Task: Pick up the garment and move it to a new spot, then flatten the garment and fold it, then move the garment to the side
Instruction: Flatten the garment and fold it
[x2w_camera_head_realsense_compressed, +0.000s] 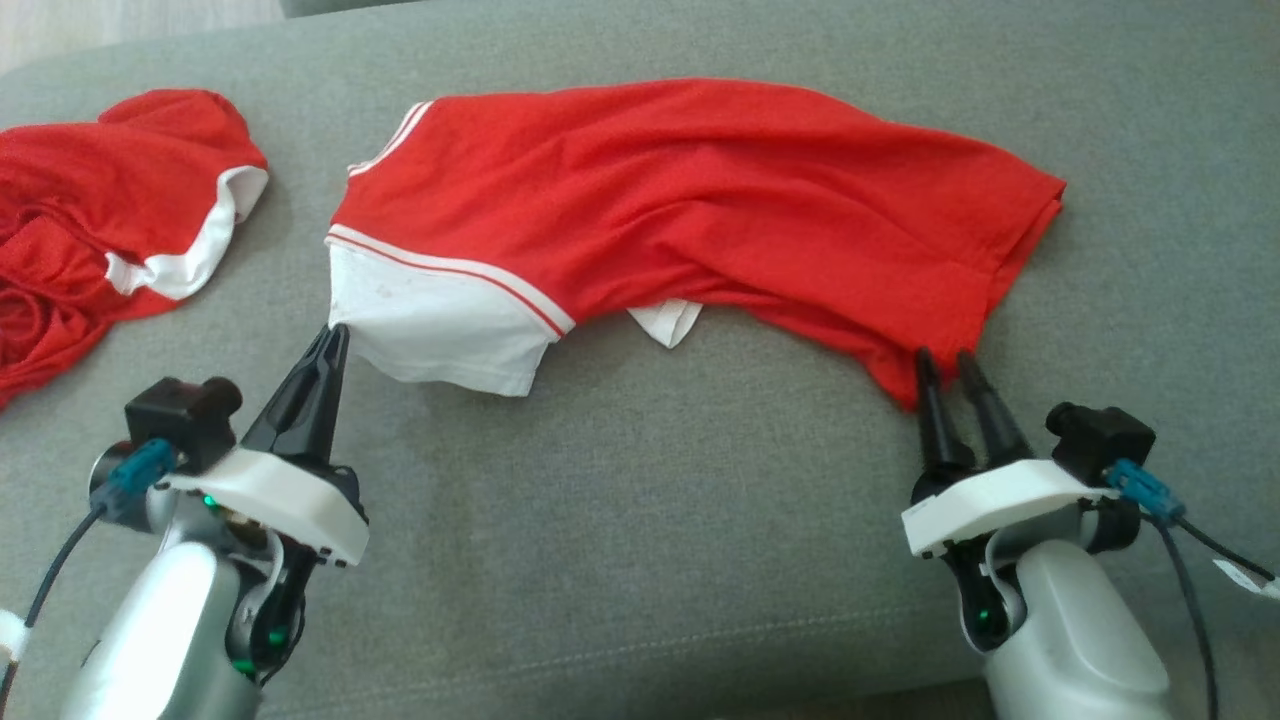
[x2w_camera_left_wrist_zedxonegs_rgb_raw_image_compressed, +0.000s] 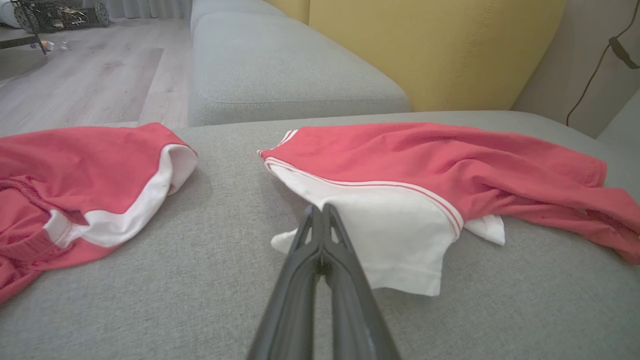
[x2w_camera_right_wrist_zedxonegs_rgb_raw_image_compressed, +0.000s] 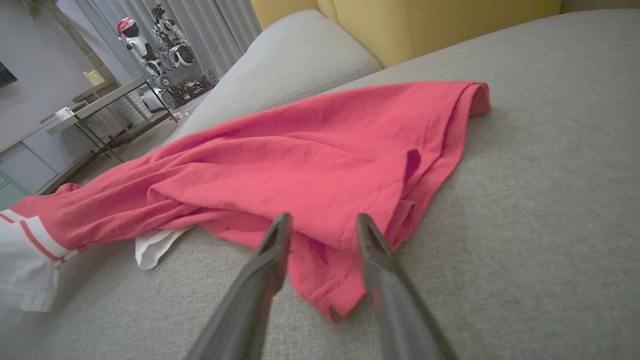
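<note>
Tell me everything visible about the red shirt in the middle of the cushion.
The shirt is red, mesh-like knit, with a white sleeve edged in red-white stripes. It lies spread sideways but wrinkled on the grey cushion, a white bit peeking from underneath. The left gripper is shut on the sleeve edge; the open right gripper straddles the hem corner.

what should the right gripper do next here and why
Probably close the right gripper: it sits open astride the red hem corner of the shirt, while the left gripper looks shut on the white sleeve.
</note>
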